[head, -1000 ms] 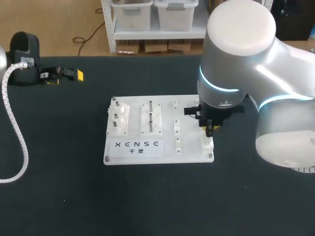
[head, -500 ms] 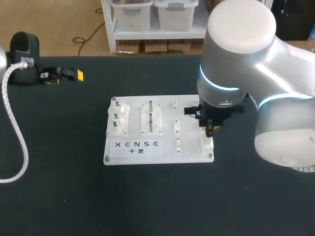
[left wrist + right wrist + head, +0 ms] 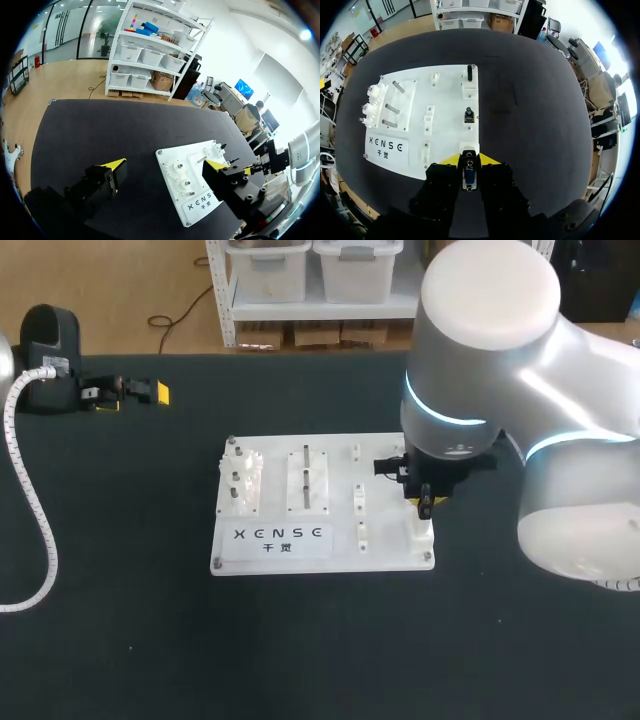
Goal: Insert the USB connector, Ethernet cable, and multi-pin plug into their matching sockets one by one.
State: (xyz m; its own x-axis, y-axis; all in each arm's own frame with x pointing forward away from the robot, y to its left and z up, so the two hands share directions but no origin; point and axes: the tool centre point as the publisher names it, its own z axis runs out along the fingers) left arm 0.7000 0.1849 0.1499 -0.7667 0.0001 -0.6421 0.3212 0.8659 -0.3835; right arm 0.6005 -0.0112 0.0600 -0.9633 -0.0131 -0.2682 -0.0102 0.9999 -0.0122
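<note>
Seemingly the job is on its last insertion. At the far left of the dark worktop (image 3: 120, 570), the left end effector (image 3: 130, 393) hangs well apart from the work. Its yellow-tipped fingers are spread wide and hold nothing, so it appears to have no part in this step.

Near the middle lies the white socket board (image 3: 385, 540). Its left part carries white knobbed fixtures (image 3: 240, 480) and a block with three grey rods (image 3: 305, 480). A white label (image 3: 280, 537) along the near edge bears dark lettering in two lines, large characters above smaller ones. No other writing shows on the board or the plugs.

Along the board's right edge, the right wrist view shows a farther dark connector (image 3: 469, 73) and a nearer dark connector (image 3: 468, 115), each standing in its own white socket. These are judged to be the USB and Ethernet steps, already done, though they are too small to tell apart.

At the right, the right end effector (image 3: 470, 159) is closed from both sides on the multi-pin plug (image 3: 468, 177), which has a blue insert in a metal shell. The plug points at the white socket block (image 3: 468, 148) at the board's near right corner and sits just at it. Whether it has entered cannot be told. What looks left is to press this plug home and let go.
</note>
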